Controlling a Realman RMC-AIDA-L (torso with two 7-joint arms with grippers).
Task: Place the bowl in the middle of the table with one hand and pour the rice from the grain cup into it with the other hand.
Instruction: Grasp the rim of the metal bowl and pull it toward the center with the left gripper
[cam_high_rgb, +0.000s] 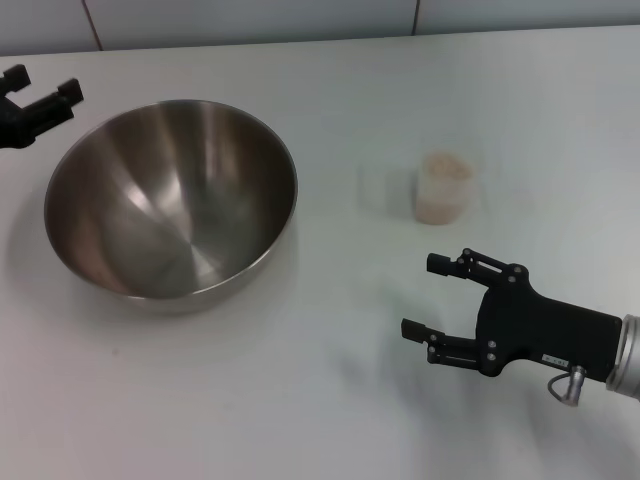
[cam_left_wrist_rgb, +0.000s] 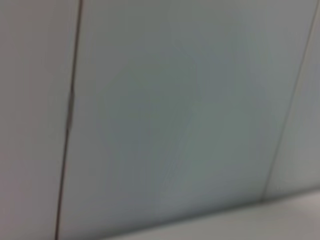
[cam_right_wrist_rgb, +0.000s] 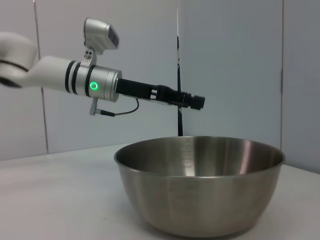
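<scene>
The steel bowl (cam_high_rgb: 170, 200) stands empty on the white table (cam_high_rgb: 330, 400), left of the middle; it also shows in the right wrist view (cam_right_wrist_rgb: 200, 187). My left gripper (cam_high_rgb: 45, 88) is open and hovers just past the bowl's far-left rim; it shows from the side in the right wrist view (cam_right_wrist_rgb: 192, 100), above the bowl. The grain cup (cam_high_rgb: 443, 190) stands upright right of the bowl, with pale rice (cam_high_rgb: 445, 168) inside. My right gripper (cam_high_rgb: 422, 296) is open and empty, nearer the front than the cup and a little apart from it.
A grey panelled wall (cam_high_rgb: 300, 20) runs along the table's far edge. The left wrist view shows only wall panels (cam_left_wrist_rgb: 165, 115) and a strip of table. Bare table lies between the bowl and the cup.
</scene>
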